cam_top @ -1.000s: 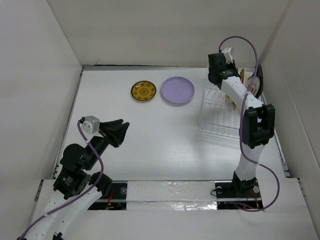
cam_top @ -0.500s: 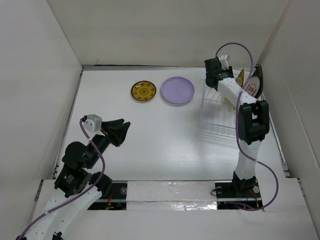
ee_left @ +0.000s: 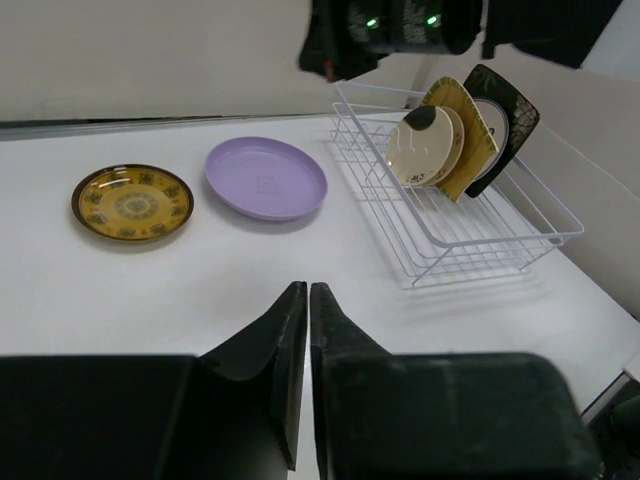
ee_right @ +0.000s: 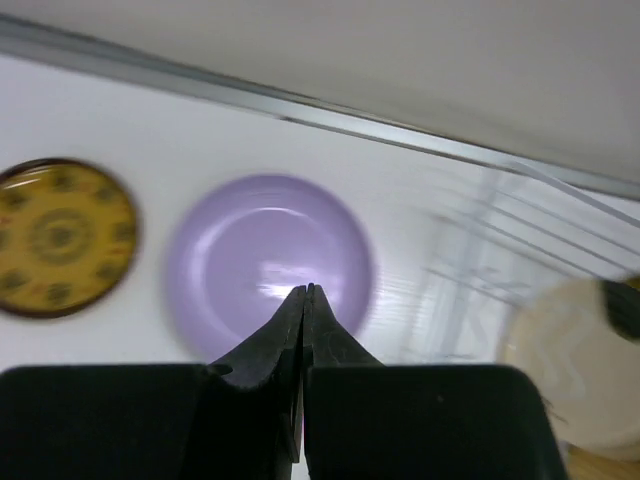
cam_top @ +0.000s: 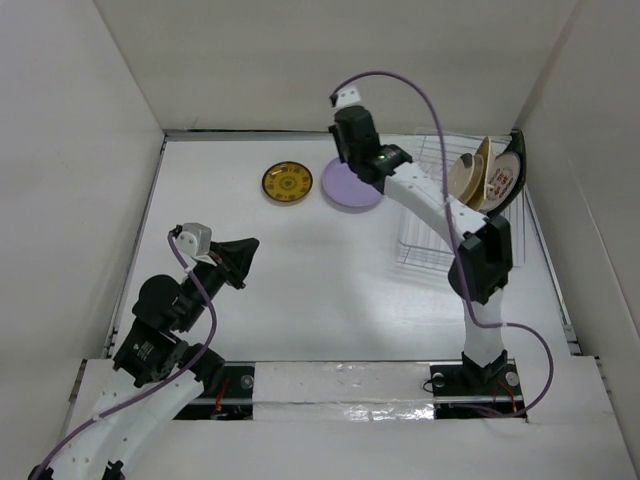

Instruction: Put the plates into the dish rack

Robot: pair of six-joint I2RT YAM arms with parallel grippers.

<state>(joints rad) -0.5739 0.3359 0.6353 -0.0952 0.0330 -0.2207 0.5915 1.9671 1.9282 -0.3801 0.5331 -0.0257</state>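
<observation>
The lavender plate (cam_top: 345,192), lying flat just left of the rack (cam_top: 428,246), is being targeted by the right gripper (ee_right: 303,291), poised above it with fingers clenched on nothing and probably needing parting for a rim grasp, while the left gripper (ee_left: 308,291) is being held clenched, empty, near left.

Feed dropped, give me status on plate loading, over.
Left gripper shut, empty. Right gripper shut, empty, above lavender plate. Brown-and-yellow plate also on table; other plates in dish rack. Nothing blocking.
</observation>
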